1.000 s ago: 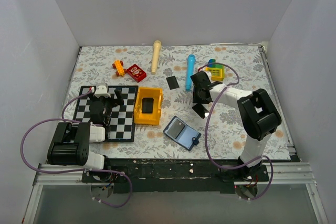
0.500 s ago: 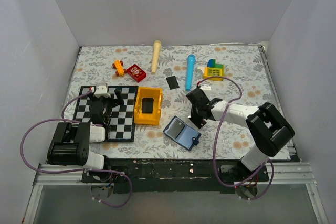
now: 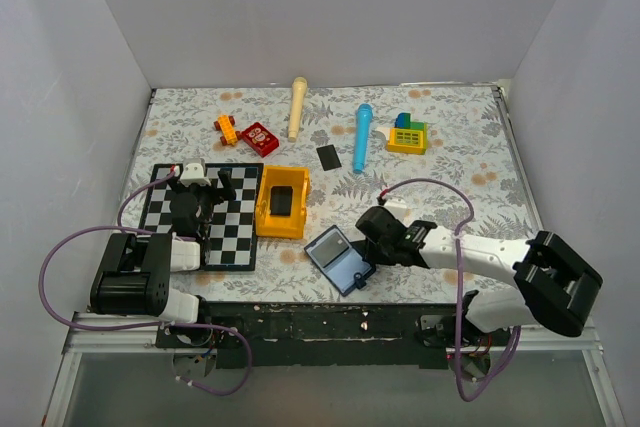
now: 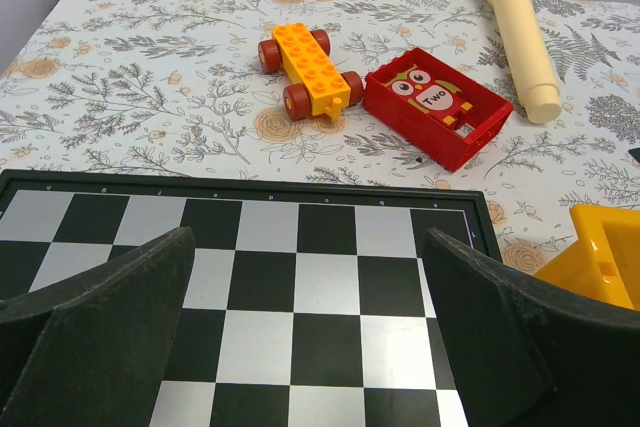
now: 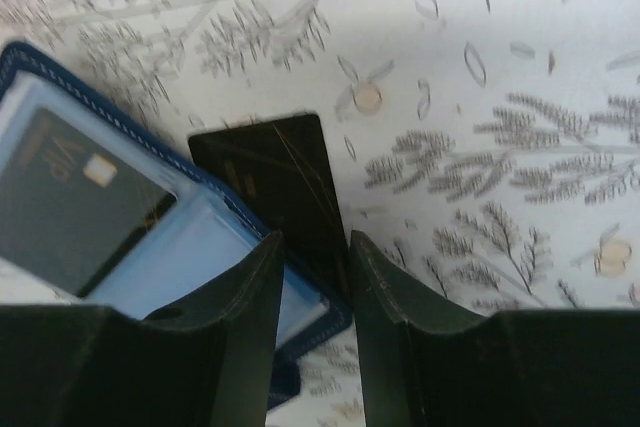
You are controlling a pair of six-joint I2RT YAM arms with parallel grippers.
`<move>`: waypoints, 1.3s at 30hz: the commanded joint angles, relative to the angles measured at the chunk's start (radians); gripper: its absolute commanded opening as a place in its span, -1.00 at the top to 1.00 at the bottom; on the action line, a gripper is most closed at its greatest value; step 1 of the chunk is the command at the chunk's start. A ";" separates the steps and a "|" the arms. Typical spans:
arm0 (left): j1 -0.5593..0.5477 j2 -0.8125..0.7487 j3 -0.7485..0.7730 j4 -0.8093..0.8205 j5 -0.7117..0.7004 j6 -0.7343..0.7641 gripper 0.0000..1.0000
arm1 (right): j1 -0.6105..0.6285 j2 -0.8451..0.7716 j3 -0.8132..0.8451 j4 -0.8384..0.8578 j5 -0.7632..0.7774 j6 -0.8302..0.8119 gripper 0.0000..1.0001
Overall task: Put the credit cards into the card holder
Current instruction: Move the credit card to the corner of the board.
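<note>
Cards like these are thin, stiff and glossy, so I judge them light but slippery, best pinched across a short end. The right gripper point(image 5: 313, 242) is pushing one black card point(image 5: 270, 177) flat along the table at the centre of the wrist view. The card's left edge is meeting the rim of the open holder point(image 5: 215, 237), which is lying at lower centre of the top view. A second card point(image 3: 328, 157) is lying flat at upper centre, well apart. The left gripper point(image 4: 308, 239) is hanging spread wide over the chessboard point(image 4: 320, 297).
</note>
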 commanded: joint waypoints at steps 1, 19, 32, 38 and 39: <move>-0.001 -0.005 0.014 0.006 0.011 0.013 -0.96 | 0.044 -0.055 -0.029 -0.378 -0.062 0.085 0.17; -0.001 -0.005 0.014 0.006 0.012 0.014 -0.96 | -0.118 -0.222 0.067 0.100 -0.356 -0.531 -0.28; -0.003 -0.016 0.012 0.015 -0.012 0.017 -0.96 | -0.252 -0.258 -0.011 0.065 -0.536 -0.412 -0.14; -0.019 -0.358 0.278 -0.736 -0.049 -0.192 -0.96 | -0.252 -0.346 -0.048 -0.007 -0.479 -0.338 -0.12; -0.024 -0.372 0.332 -0.787 0.004 -0.223 -0.96 | -0.252 -0.357 -0.048 -0.030 -0.478 -0.323 -0.12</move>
